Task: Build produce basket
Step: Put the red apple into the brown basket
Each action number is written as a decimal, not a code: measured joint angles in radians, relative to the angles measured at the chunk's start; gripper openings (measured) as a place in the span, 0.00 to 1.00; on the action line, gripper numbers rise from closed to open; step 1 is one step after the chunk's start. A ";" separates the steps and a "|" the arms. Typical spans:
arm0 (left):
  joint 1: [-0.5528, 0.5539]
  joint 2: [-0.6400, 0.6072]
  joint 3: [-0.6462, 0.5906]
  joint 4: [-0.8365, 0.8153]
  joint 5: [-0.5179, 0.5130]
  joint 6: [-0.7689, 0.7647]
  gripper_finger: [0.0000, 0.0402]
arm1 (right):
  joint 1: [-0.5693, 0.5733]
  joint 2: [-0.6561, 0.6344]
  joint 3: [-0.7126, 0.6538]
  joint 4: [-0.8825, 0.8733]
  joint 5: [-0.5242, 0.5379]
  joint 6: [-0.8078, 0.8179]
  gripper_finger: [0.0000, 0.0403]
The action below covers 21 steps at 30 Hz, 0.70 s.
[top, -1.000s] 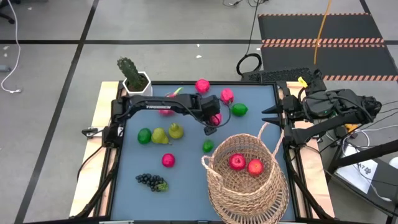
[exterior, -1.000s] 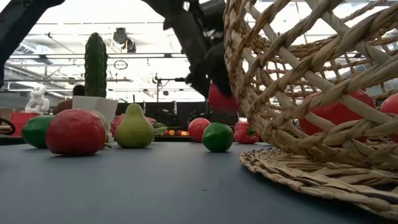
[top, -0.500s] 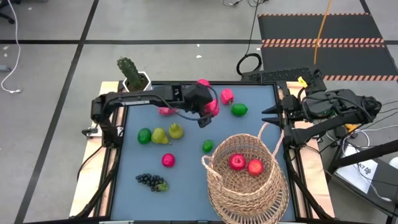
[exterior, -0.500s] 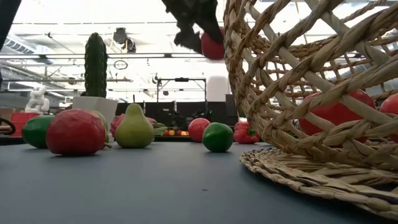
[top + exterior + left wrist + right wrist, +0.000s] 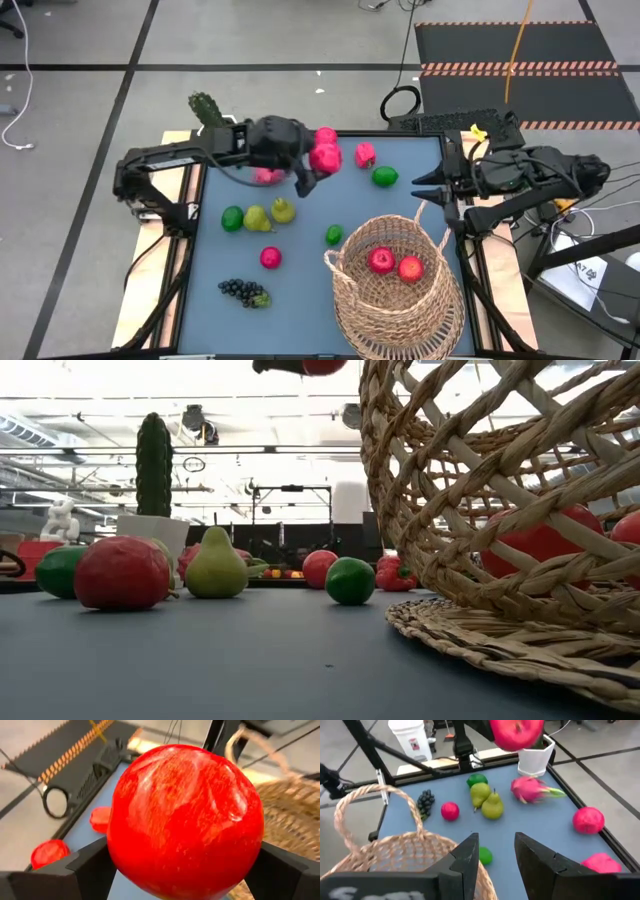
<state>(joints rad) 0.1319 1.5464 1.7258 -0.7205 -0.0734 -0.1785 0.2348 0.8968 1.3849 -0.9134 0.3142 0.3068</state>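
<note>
The left gripper [image 5: 318, 165], clamped on a red apple [image 5: 185, 820], has risen and pulled back from the basket [image 5: 395, 290], which sits at the table's near right with two apples [image 5: 395, 264] inside. The right gripper [image 5: 495, 852] waits beside it, fingers slightly apart.

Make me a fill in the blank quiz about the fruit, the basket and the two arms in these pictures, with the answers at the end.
1. The left gripper is shut on a red ____.
2. The basket already holds ____ red fruits.
3. The grape bunch lies on the table, ____ the basket.
4. The right gripper holds ____, waiting at the table's right edge.

Missing words: apple; two; outside; nothing
</note>
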 joint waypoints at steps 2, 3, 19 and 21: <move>-0.007 -0.034 0.000 -0.002 0.000 0.000 0.89 | 0.000 0.016 0.000 0.036 0.002 0.000 0.29; -0.012 -0.048 0.000 0.005 0.000 -0.003 0.89 | 0.000 0.024 0.000 0.056 0.003 -0.001 0.29; -0.056 -0.321 0.000 0.037 0.000 -0.034 0.90 | -0.020 0.169 0.000 0.361 0.006 -0.042 0.29; -0.056 -0.360 0.000 0.037 0.000 -0.038 0.90 | -0.035 0.182 0.000 0.402 0.005 -0.051 0.29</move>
<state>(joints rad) 0.0761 1.1862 1.7256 -0.6834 -0.0734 -0.2161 0.2000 1.0792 1.3846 -0.5115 0.3192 0.2560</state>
